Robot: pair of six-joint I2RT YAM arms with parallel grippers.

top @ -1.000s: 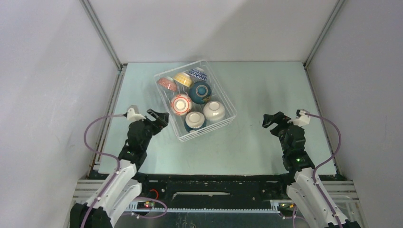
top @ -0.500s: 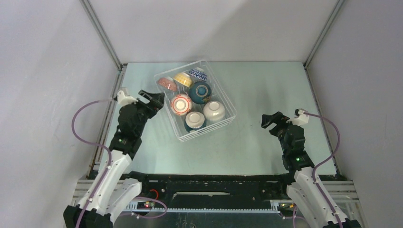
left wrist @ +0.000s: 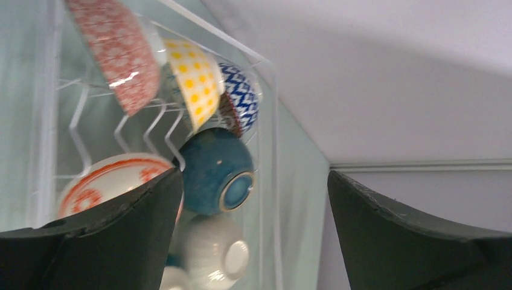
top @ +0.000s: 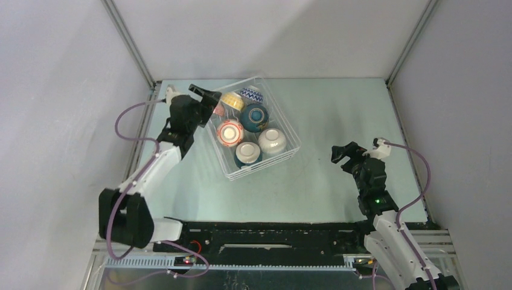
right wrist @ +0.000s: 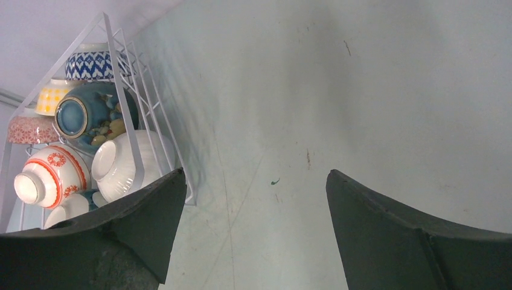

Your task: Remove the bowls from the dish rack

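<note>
Grey walls (top: 54, 90) boxed a pale green bench (top: 338, 103). On it the rack (top: 290, 132) of bowls (top: 254, 117) sat left of centre. At its corner the left tool (top: 207, 96), and well apart the right tool (top: 345, 151), gaped empty.

Your left gripper (top: 209, 98) sits with jaws spread at the far-left corner of the dish rack (top: 265, 164), right by the bowls (top: 230, 133); your right gripper (top: 342, 154) hangs, jaws apart, well off the rack's right side.

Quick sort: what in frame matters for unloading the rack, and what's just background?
Job:
- dish rack
- bowls standing in it

Not job:
- table
- purple cables on the arms
</note>
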